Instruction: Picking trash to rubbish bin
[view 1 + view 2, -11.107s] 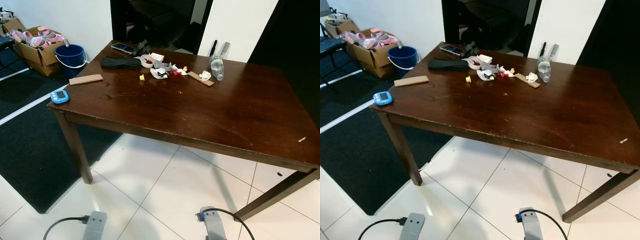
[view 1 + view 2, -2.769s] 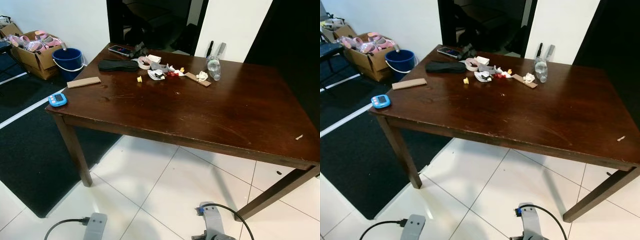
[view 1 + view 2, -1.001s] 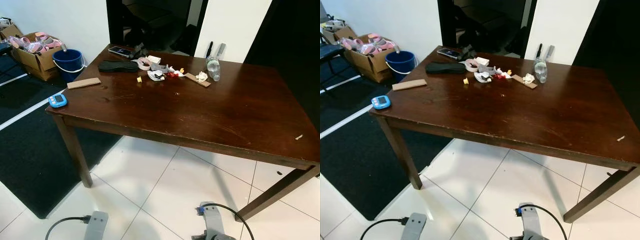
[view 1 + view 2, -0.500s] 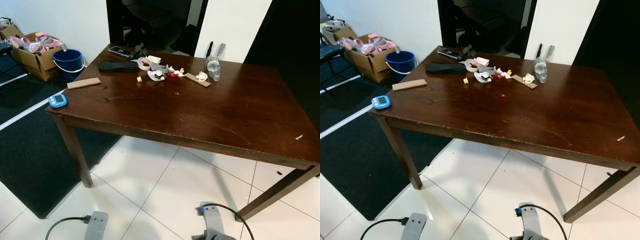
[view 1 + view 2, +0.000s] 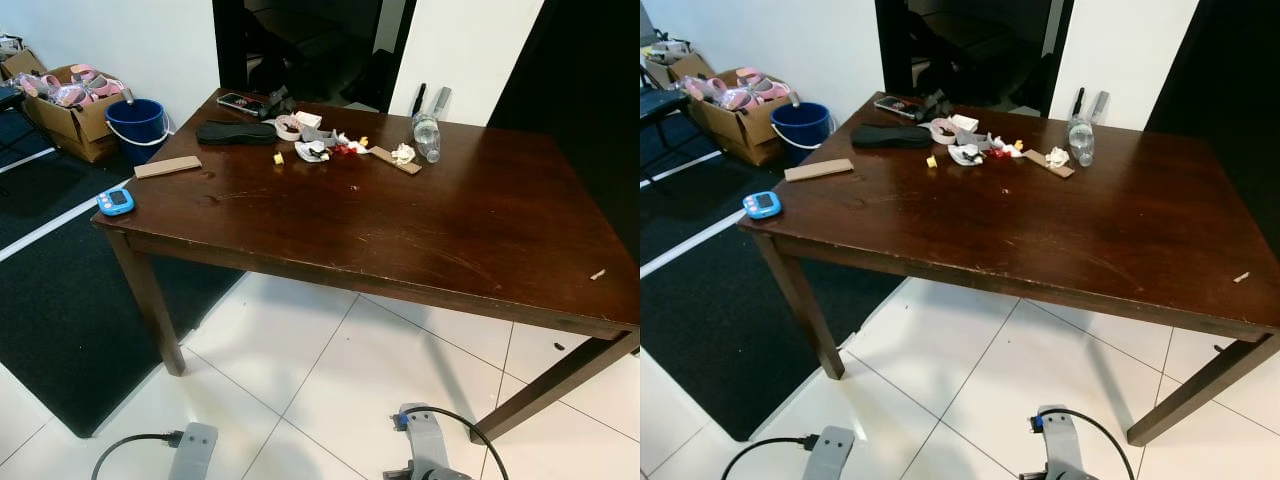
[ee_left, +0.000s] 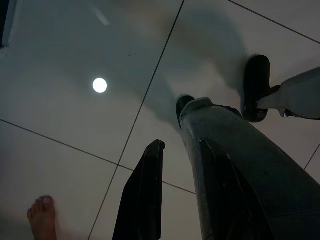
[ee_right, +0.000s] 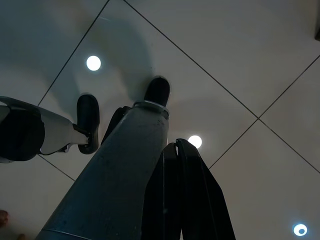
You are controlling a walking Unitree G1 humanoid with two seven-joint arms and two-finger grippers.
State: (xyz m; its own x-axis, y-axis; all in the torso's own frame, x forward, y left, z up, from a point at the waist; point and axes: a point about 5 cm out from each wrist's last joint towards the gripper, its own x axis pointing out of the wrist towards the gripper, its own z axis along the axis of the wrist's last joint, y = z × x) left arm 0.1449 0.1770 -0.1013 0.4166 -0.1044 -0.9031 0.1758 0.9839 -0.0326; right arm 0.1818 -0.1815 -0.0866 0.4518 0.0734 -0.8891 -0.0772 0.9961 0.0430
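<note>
Dark wooden table (image 5: 420, 230), one bottle (image 5: 428, 135), one blue bucket (image 5: 137, 120), left gripper (image 6: 175, 200) parted, right gripper (image 7: 182, 200) closed empty.

A dark wooden desk (image 5: 420, 215) stands on white floor tiles (image 5: 330, 380). Near its left edge lie a blue timer (image 5: 115, 200) and a flat wooden block (image 5: 167, 166). A cardboard box (image 5: 62, 100) sits beyond on black carpet (image 5: 60, 300).
</note>
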